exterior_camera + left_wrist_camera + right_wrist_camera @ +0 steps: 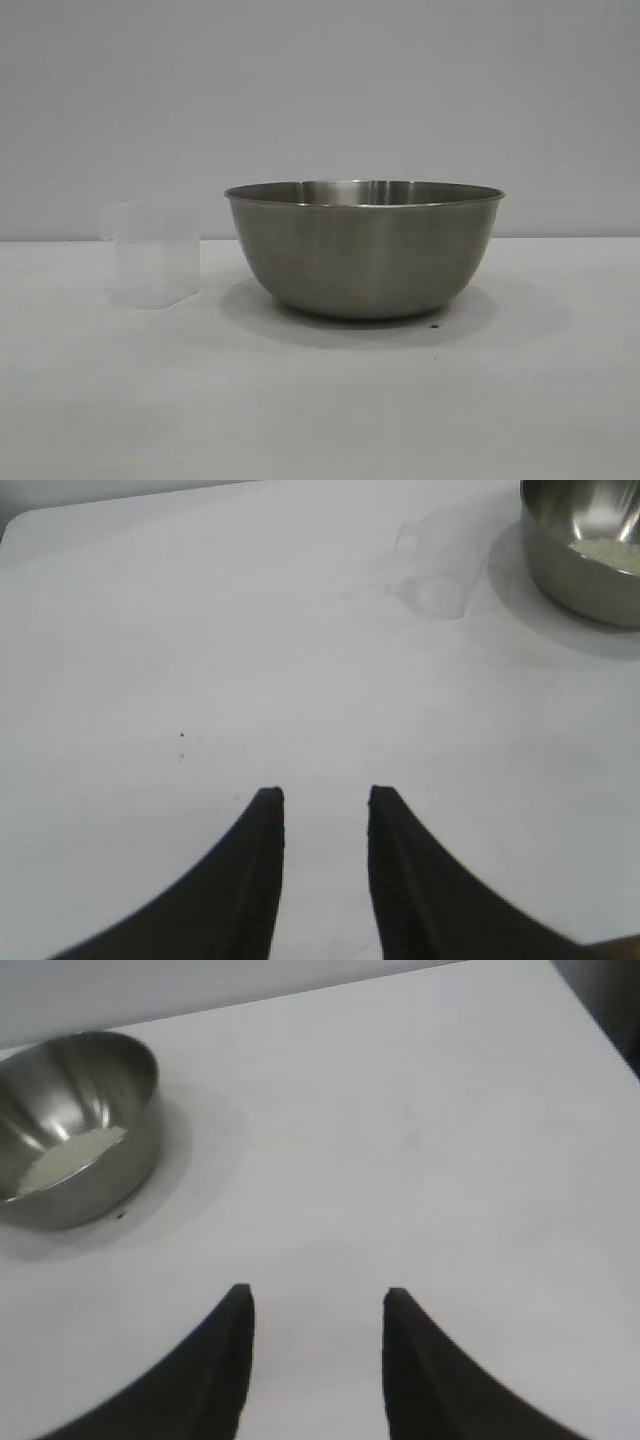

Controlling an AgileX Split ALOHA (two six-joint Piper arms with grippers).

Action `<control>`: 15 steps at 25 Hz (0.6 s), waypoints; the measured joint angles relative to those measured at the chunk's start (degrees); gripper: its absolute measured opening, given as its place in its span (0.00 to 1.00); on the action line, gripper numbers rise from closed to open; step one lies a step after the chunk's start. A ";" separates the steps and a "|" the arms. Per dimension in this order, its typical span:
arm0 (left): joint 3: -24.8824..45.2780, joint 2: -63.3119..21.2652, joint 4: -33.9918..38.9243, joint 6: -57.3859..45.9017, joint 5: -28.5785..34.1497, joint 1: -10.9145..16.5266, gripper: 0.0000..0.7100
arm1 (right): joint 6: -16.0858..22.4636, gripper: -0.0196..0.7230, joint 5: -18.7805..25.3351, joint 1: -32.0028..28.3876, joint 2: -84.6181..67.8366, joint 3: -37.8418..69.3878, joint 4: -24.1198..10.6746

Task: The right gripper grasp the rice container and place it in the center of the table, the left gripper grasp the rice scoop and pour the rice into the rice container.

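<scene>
The rice container [365, 250] stands upright on the surface [320, 400], near its middle in the exterior view. The rice scoop [155, 255] stands upright just beside the container, on the left arm's side, with a small gap between the two. The rice [70, 1155] lies as a pale layer in the bottom of the container; the scoop looks empty as far as its clear wall allows.

The left tool [325, 798] hovers over bare surface, well apart from the scoop and container. Its fingers [265, 830] are spread apart and grip nothing.

The right tool [315, 1295] hovers over bare surface, well apart from the container. Its fingers [240, 1325] are likewise spread apart and grip nothing.
</scene>
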 joint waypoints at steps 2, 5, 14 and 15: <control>0.00 0.00 0.00 0.00 0.00 0.00 0.24 | 0.00 0.37 0.00 0.00 0.00 0.00 0.00; 0.00 0.00 0.00 0.00 0.00 0.00 0.24 | 0.00 0.37 0.00 0.00 0.00 0.00 0.10; 0.00 0.00 0.00 0.00 0.00 2.17 0.24 | -7.82 0.37 0.00 0.00 0.00 0.00 0.49; 0.00 0.00 0.00 0.00 0.00 2.41 0.24 | -9.18 0.37 -0.12 0.00 0.00 0.00 0.84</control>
